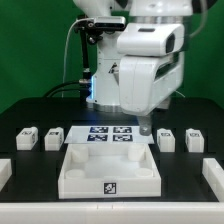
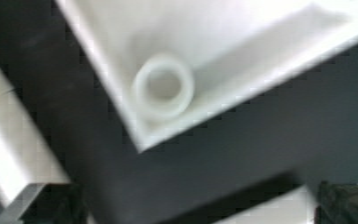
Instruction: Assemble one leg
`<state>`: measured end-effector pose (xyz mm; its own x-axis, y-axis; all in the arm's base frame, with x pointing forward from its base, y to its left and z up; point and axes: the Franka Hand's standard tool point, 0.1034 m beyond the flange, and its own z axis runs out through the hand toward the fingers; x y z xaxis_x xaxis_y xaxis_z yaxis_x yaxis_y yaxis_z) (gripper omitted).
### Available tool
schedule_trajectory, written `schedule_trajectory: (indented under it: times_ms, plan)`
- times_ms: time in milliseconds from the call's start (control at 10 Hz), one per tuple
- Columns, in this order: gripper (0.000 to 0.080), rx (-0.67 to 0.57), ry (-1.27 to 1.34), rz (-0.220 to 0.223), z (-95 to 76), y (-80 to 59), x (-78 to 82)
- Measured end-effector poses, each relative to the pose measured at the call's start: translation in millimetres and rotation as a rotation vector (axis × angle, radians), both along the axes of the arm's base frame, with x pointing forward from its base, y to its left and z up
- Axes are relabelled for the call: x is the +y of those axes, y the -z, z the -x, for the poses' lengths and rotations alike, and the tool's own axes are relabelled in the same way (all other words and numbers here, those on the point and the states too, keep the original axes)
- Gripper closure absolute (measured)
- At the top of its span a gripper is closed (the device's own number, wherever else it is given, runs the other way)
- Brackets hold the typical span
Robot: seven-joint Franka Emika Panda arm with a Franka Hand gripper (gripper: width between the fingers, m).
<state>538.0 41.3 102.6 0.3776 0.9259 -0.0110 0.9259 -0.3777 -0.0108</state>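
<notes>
I judge this the approach step. Gripper [image 1: 148, 124] spread, empty, beside the large white tray-shaped plastic piece [image 1: 110, 172]. Next: descend onto that piece.

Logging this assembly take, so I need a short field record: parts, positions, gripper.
legs: four small white blocky plastic pegs, two at the exterior view's left, two at its right, none fitted
body: large white tray-shaped plastic piece, front centre
marker board: just behind that piece
wrist view: round socket in a white corner
gripper: low by the board's right end, open
</notes>
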Motion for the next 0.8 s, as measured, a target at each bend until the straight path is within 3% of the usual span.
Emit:
schedule_trajectory:
  times_ms: [100, 400, 600, 800]
  plan:
    - [0.015, 0.011, -0.085, 0.001, 32.1, 8.1, -16.9]
    - [0.015, 0.03, -0.462, -0.024, 84.4, 41.8, -65.7]
    - [0.015, 0.061, -0.477, -0.044, 97.4, 65.4, -77.8]
    - [0.015, 0.09, -0.465, -0.062, 107.7, 85.3, -78.4]
